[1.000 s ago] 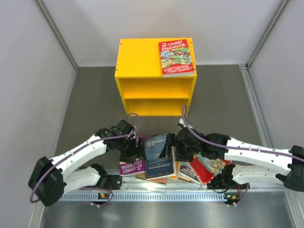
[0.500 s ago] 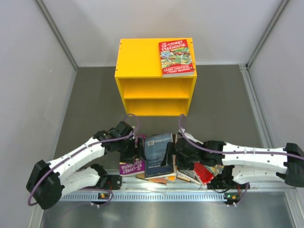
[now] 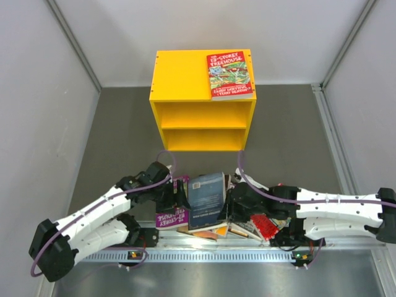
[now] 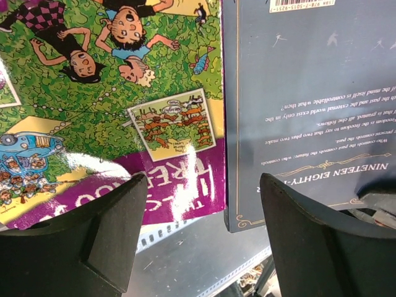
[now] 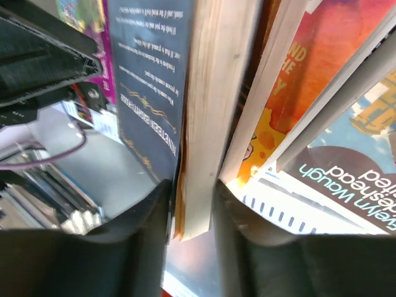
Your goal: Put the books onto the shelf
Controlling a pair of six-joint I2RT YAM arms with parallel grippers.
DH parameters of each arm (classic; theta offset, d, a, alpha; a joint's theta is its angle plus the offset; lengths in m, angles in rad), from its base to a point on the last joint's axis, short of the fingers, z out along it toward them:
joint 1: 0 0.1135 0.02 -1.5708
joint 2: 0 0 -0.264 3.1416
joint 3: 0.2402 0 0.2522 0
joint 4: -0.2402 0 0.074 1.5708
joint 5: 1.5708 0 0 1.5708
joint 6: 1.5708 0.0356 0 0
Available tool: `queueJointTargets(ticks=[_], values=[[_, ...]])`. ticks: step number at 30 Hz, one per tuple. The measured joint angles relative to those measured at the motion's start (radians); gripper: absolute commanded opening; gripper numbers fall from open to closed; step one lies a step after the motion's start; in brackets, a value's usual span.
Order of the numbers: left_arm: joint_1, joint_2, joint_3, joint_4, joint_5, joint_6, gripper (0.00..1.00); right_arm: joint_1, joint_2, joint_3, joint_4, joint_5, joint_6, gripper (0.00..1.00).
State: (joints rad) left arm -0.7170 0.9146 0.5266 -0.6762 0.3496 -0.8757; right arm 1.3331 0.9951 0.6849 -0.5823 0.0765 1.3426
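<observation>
Right end effector (image 5: 190, 204) is seen in its wrist view clamped on the page edge of the dark blue book (image 5: 148, 80), one finger (image 5: 145, 229) against the cover and the other on the far side of the cream page block, so that this book is gripped but still lying on the pile. Beside it in that view lie an orange-covered book (image 5: 309, 68) and further overlapping covers at lower right. Left end effector (image 4: 201, 235) is shown spread wide and released, with nothing between its fingers (image 4: 105, 238); below it the purple book (image 4: 124, 111), with green cartoon artwork, lies just beside the dark blue book, whose back cover fills the upper right of that frame. In the overhead view both end effectors are placed at the pile of books (image 3: 213, 213) at lower centre of the frame, the left one (image 3: 176, 201) over the purple cover and the right one (image 3: 230, 207) at the right edge of the dark blue cover. A red book (image 3: 266, 226) pokes out under the right arm. On the grey bench (image 3: 117, 130), well apart from the pile, the yellow shelf (image 3: 179, 77) stands at upper centre, with a red-covered book (image 3: 230, 74) lying flat on its top at the right.
</observation>
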Motion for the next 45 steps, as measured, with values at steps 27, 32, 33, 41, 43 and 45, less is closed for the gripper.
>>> queueJointTargets(ticks=[27,32,33,41,43,45], values=[[-0.011,-0.002,0.360,-0.068,-0.030,0.014,0.82,0.013,-0.128,0.537,-0.466,0.264,-0.063,0.00],[-0.011,-0.055,0.375,-0.066,-0.060,0.014,0.83,0.013,-0.009,0.935,-0.539,0.314,-0.261,0.00],[-0.011,-0.063,0.375,-0.066,-0.064,0.014,0.83,0.013,0.027,1.026,-0.544,0.317,-0.303,0.00],[-0.011,-0.072,0.373,-0.066,-0.072,0.010,0.83,0.013,0.270,1.584,-0.526,0.373,-0.671,0.00],[-0.011,-0.068,0.373,-0.066,-0.071,0.010,0.82,0.004,0.277,1.611,-0.507,0.421,-0.768,0.00],[-0.011,-0.060,0.373,-0.066,-0.071,0.010,0.82,-0.035,0.278,1.616,-0.496,0.435,-0.842,0.00]])
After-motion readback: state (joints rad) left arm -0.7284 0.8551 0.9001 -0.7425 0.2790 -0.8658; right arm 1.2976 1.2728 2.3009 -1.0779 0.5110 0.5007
